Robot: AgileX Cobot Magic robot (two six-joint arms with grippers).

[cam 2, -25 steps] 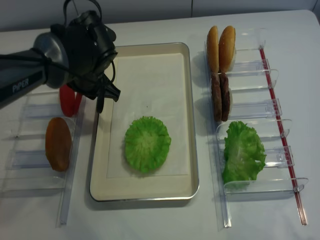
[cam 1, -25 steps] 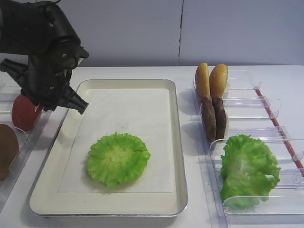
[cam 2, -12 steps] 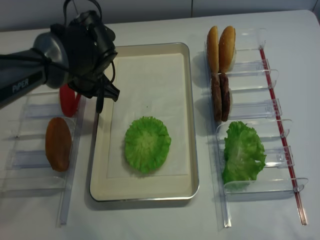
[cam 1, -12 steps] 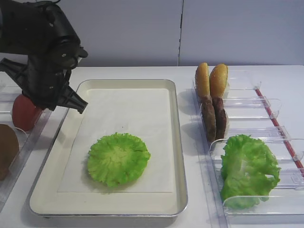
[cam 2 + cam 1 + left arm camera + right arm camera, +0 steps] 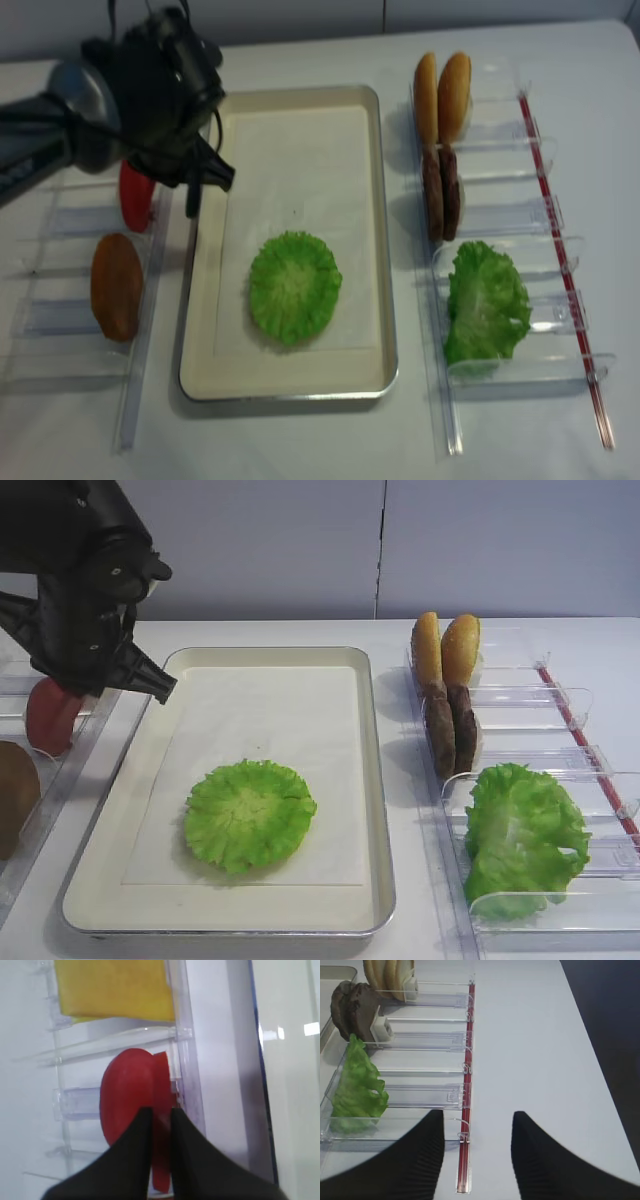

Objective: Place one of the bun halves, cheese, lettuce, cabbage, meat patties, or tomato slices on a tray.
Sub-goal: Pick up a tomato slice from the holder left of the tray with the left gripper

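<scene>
My left gripper (image 5: pixel 161 1112) is shut on a red tomato slice (image 5: pixel 161 1160) that stands on edge in a clear bin left of the tray. A second tomato slice (image 5: pixel 125 1105) stands right beside it. In the high view the left arm (image 5: pixel 150 90) covers the top of the tomato slices (image 5: pixel 135 195). The cream tray (image 5: pixel 300 130) holds one round green leaf (image 5: pixel 293 288) on its paper liner. My right gripper (image 5: pixel 477 1113) is open and holds nothing, high over the table by the right bins.
Clear bins on the right hold bun halves (image 5: pixel 445 650), meat patties (image 5: pixel 450 730) and lettuce (image 5: pixel 520 840). A red strip (image 5: pixel 466 1110) edges them. On the left, cheese (image 5: pixel 112 987) lies one bin beyond the tomato, and a brown round piece (image 5: pixel 117 285) nearer.
The left arm has risen a little and shifted left above the tomato bin. The tray, the green leaf and the right bins are as before.
</scene>
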